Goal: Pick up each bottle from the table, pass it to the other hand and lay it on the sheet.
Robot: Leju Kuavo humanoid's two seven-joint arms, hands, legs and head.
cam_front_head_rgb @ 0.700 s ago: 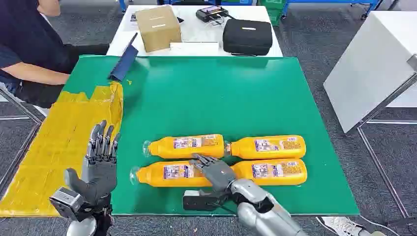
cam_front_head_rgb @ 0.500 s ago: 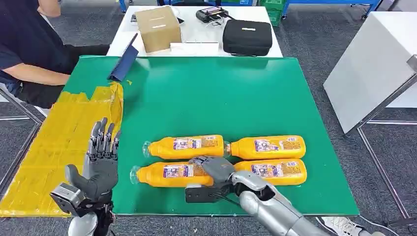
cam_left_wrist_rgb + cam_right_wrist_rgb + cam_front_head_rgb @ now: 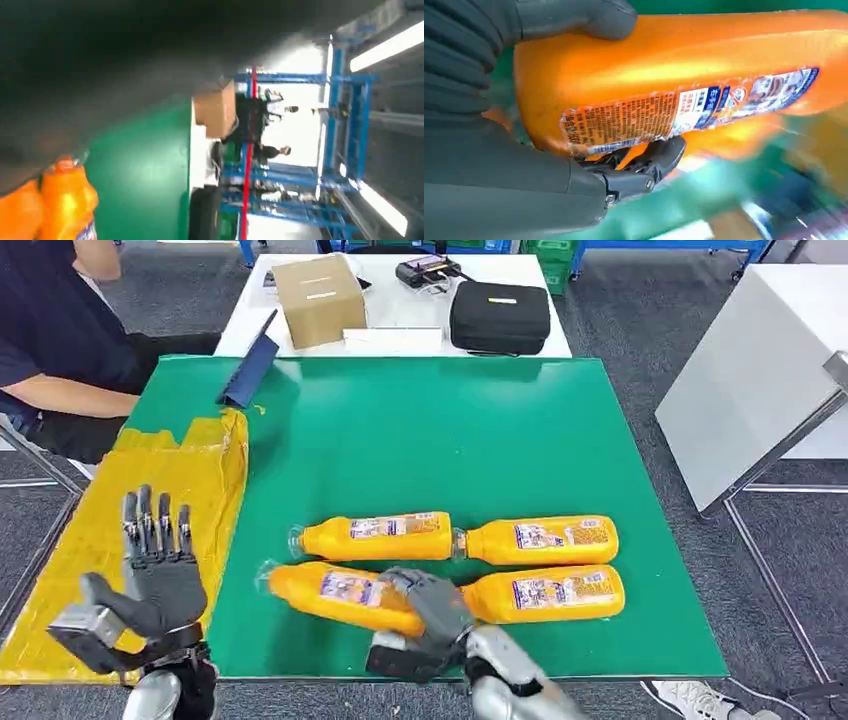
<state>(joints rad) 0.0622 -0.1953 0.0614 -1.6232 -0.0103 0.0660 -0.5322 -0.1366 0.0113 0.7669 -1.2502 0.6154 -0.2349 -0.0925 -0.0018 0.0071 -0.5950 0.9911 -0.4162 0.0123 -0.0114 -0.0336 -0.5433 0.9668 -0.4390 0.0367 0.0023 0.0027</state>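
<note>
Orange bottle (image 3: 345, 593) gripped by right hand (image 3: 432, 605), cap toward table's (image 3: 420, 430) left edge, label print unreadable; left hand (image 3: 155, 575) spread, holding nothing.

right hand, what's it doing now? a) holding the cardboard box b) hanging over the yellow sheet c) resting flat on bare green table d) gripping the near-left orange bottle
d: the right hand wraps its fingers and thumb around the near-left orange bottle, seen close in the right wrist view.

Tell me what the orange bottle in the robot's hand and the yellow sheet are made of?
The bottle looks like clear glossy plastic holding orange liquid: see-through neck, shiny highlights, printed label. The sheet looks like thin crinkly plastic film or tape; I can't tell which.
</note>
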